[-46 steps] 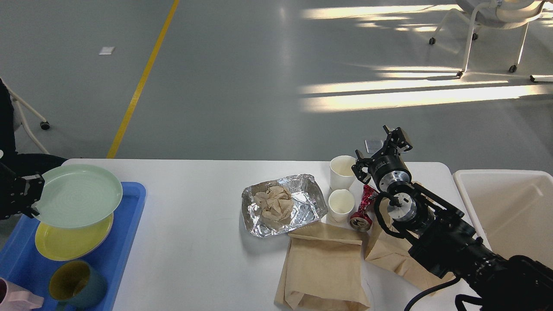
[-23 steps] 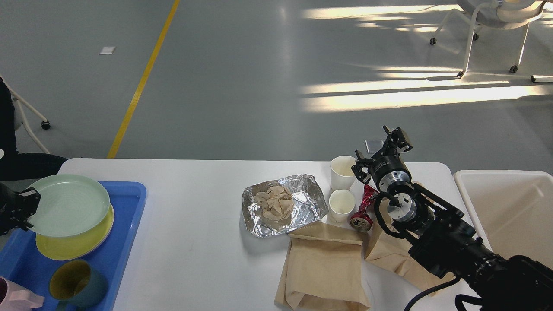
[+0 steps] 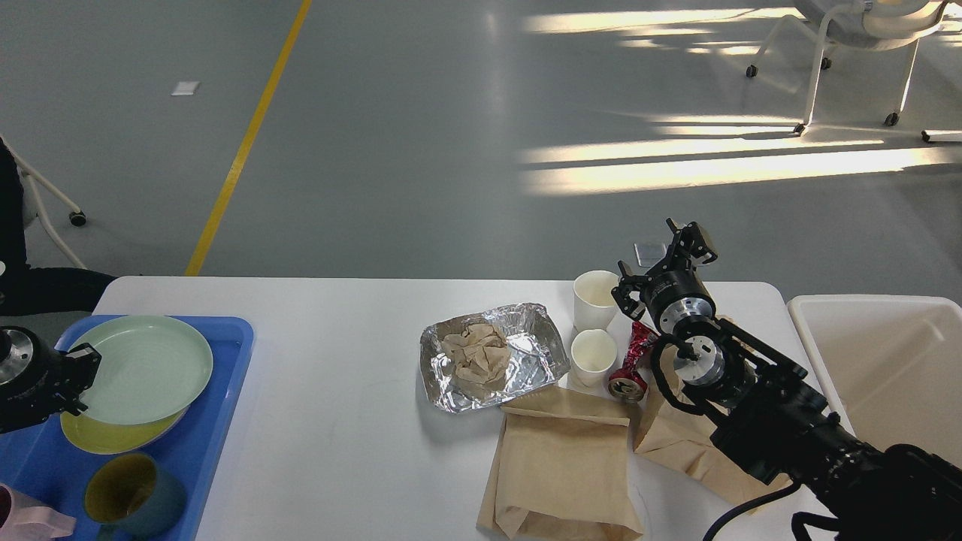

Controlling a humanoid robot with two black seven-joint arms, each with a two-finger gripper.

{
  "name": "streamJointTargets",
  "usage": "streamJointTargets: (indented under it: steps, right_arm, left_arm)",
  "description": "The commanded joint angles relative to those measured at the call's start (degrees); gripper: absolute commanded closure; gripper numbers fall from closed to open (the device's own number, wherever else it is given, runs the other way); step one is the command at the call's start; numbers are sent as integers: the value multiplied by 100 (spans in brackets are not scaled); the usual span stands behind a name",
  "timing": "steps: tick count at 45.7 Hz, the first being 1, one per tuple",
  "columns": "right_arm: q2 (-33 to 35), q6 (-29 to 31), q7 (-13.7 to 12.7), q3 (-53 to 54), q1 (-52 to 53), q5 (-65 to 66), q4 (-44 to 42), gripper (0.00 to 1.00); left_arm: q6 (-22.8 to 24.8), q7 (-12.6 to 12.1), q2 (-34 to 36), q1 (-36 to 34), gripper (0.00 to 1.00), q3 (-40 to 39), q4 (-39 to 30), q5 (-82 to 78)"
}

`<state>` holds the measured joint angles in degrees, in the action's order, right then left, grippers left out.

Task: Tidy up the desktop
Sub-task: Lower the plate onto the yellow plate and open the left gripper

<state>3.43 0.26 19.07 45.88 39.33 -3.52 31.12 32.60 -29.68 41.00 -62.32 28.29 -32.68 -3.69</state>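
Observation:
The white desktop [image 3: 338, 421] carries a foil tray [image 3: 526, 364] with crumpled brown paper [image 3: 475, 358], two white paper cups [image 3: 594, 299] [image 3: 593, 355], a crushed red can [image 3: 633, 364] and two brown paper bags [image 3: 560, 466] [image 3: 680, 443]. My left gripper [image 3: 77, 381] is shut on the left rim of a pale green plate [image 3: 143, 368], which is held above a yellow plate [image 3: 105, 437] in the blue tray [image 3: 222, 391]. My right gripper [image 3: 665, 254] is open and empty above the table's far edge, just right of the far cup.
A teal mug with a yellow inside [image 3: 134, 496] and a pink object [image 3: 30, 520] sit in the blue tray's near end. A cream-white bin [image 3: 887, 368] stands off the table's right end. A wheeled chair [image 3: 864, 45] stands on the floor far right.
My left gripper has carried the green plate down and a little right, still above the yellow plate. The right arm has not moved.

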Motion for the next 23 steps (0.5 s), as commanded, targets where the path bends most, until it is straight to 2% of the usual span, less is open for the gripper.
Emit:
streamJointTargets:
  steps: [1,23]
  right_arm:
    - [0,0,0,0,-5,0,0,0]
    - [0,0,0,0,4,0,0,0]
  left_arm:
    - [9,-2,-14,18,100,-8,-2,9]
    - [53,-20,180,1,100,-104,-10,18]
